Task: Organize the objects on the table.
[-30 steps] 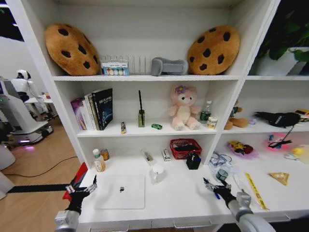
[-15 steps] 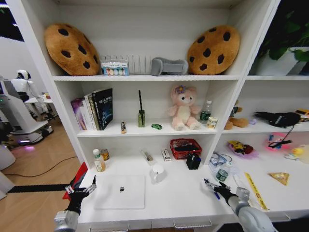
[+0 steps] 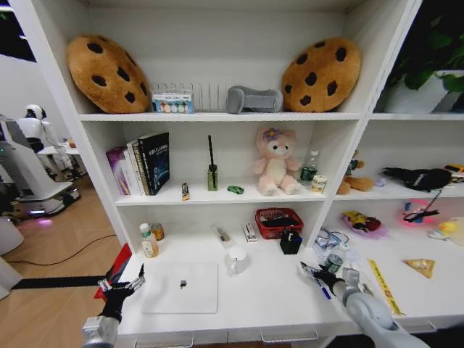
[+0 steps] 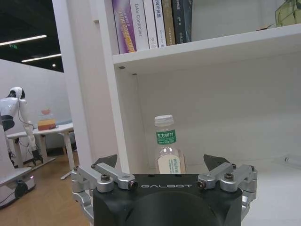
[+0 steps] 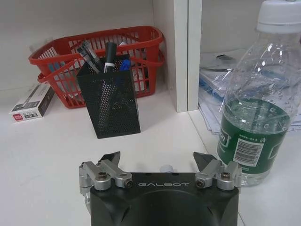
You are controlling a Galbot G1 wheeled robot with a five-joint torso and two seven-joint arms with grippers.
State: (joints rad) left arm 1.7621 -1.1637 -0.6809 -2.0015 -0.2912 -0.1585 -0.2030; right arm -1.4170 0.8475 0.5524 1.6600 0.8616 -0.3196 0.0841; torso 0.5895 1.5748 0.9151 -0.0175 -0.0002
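Observation:
A slim silver laptop (image 3: pixel 181 287) lies shut on the white table (image 3: pixel 268 301) at front left. My left gripper (image 3: pixel 125 284) hovers open at the table's left edge, facing a small clear bottle (image 4: pixel 168 146) by the shelf wall. On the right side my right gripper (image 3: pixel 310 272) is open and empty, just above the table. It points at a black mesh holder (image 5: pixel 109 101) with pens (image 5: pixel 109 52) in it. A blue pen (image 3: pixel 323 292) lies under that arm. A tiny green toy car (image 3: pixel 235 190) sits on the shelf above.
A red basket (image 5: pixel 99 56) stands behind the mesh holder, with a small white box (image 5: pixel 32 101) beside it. A green-labelled water bottle (image 5: pixel 256 103) stands close to my right gripper, next to the shelf's upright panel (image 5: pixel 181 52). A white mug (image 3: pixel 235 259) is to the right of the laptop.
My right gripper has moved left and a little farther onto the table, toward the mesh holder. The left arm has stayed put.

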